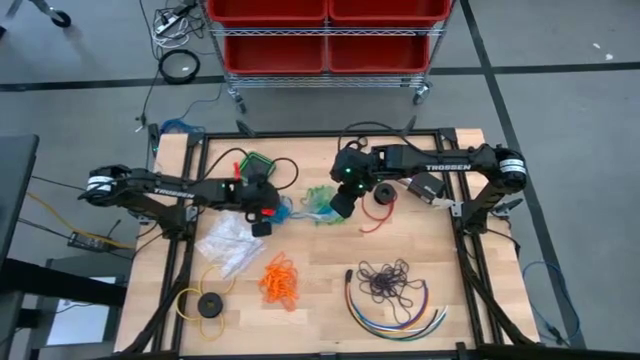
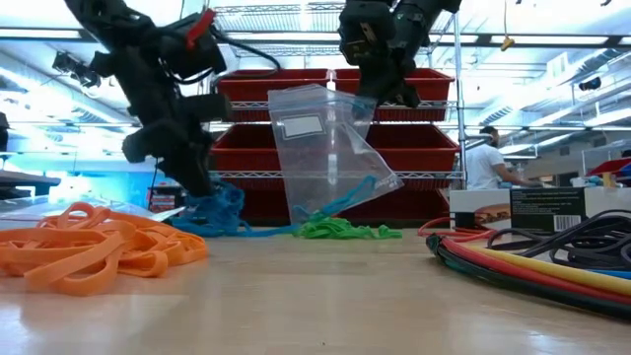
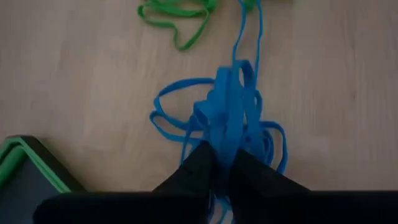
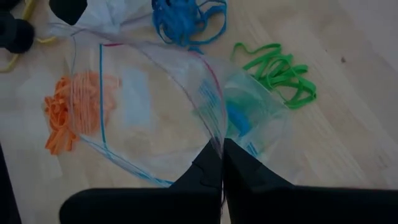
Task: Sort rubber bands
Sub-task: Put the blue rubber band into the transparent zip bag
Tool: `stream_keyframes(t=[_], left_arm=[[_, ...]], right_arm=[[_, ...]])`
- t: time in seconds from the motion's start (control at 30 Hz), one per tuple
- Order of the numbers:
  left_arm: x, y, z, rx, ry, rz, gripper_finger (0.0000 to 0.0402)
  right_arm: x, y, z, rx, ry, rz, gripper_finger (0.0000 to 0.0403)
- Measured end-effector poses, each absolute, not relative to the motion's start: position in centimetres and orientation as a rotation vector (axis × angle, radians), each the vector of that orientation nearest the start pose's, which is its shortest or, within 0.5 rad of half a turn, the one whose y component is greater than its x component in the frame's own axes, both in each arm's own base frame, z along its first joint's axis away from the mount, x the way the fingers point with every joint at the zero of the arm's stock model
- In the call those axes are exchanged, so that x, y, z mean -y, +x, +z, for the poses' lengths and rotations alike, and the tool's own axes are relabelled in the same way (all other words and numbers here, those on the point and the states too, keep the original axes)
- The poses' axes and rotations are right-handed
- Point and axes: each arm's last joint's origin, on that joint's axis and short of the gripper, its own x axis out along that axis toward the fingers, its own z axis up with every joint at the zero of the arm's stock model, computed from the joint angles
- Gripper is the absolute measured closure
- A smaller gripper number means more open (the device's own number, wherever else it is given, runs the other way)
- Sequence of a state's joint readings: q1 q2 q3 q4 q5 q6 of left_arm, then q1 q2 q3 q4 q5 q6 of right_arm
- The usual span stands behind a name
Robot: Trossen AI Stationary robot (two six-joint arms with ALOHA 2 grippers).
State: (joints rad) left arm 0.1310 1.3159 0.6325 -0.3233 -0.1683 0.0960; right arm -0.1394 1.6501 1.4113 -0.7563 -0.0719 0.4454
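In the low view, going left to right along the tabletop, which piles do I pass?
Orange rubber bands → blue rubber bands under the left tool → green rubber bands below the clear bag hanging from the right tool → multicoloured cables.

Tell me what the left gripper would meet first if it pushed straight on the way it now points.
The blue rubber bands: the left gripper already has some between its fingertips, with the bunch directly ahead. Under them is the table, probably close; depth is unclear.

Bag (image 2: 330,148) blocks centre, bare wood (image 1: 320,310) frontward
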Motion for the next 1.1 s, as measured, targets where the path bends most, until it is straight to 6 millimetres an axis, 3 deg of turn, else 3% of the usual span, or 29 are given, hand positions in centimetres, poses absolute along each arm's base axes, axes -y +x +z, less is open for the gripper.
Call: stream_keyframes(t=[0.27, 0.47, 0.67, 0.97, 1.1], left_arm=[[-3.53, 23.08, 16.86, -1.003, 0.106, 0.227, 0.032], [-3.53, 23.06, 16.88, -1.009, 0.108, 0.226, 0.0391], [-3.59, 23.45, 17.46, -0.983, 0.09, 0.24, 0.0397], [-3.37, 23.34, 17.35, -0.998, 0.053, 0.181, 0.0303], [-3.43, 23.33, 17.06, -1.021, 0.06, 0.196, 0.0284]], right_arm=[[4.6, 34.28, 28.6, -0.962, 0.511, -0.281, 0.0403], [4.59, 34.28, 28.6, -0.962, 0.511, -0.281, 0.0403], [4.57, 34.28, 28.6, -0.962, 0.51, -0.28, 0.0403], [4.58, 34.28, 28.6, -0.962, 0.51, -0.28, 0.0403], [4.55, 34.29, 28.61, -0.962, 0.509, -0.279, 0.0403]])
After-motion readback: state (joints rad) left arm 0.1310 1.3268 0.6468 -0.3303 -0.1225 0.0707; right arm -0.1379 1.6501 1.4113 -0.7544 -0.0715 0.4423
